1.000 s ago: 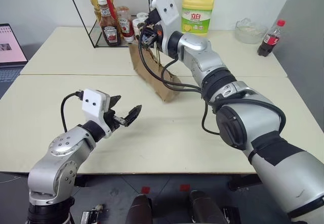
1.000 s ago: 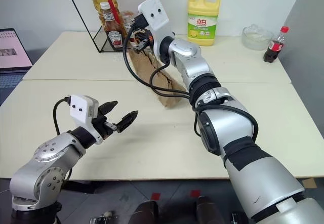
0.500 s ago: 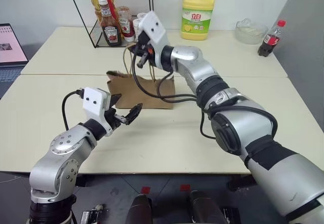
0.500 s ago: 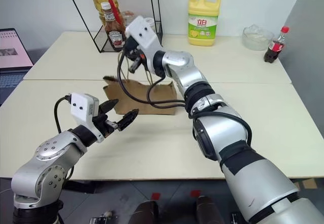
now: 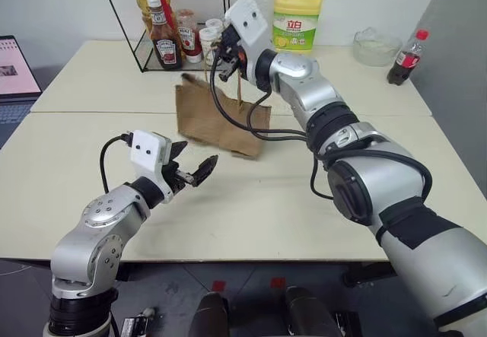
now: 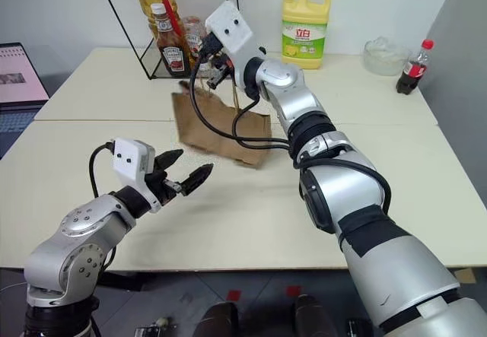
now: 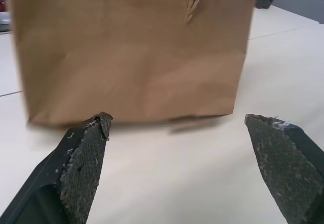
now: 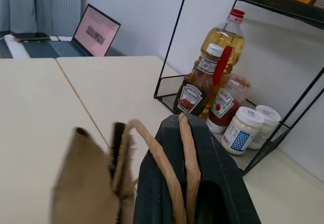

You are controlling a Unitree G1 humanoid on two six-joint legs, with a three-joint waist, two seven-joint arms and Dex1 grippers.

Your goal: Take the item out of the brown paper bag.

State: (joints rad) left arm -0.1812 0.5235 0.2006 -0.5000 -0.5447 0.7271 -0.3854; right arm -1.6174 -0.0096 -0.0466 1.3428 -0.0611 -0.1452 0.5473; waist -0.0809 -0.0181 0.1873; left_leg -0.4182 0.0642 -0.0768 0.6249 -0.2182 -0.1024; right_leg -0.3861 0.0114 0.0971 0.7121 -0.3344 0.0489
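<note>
Cream worktop (image 5: pixel 251 215) beneath a brown paper bag (image 5: pixel 217 116) hanging tilted by its handles, pinched in the right hand (image 5: pixel 228 54); left hand (image 5: pixel 194 171) spread nearby.

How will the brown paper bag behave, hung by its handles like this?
The brown paper bag probably swings easily: it hangs tilted from handles pinched in the right gripper. Its creased sides suggest floppy, crushable paper. How heavy it is cannot be judged.

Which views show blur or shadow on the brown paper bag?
Left wrist view: the brown paper bag looks softly blurred, while the left gripper fingers are sharp. Left eye view: the bag casts a faint shadow on the table. Right wrist view: the bag edge is blurred.
</note>
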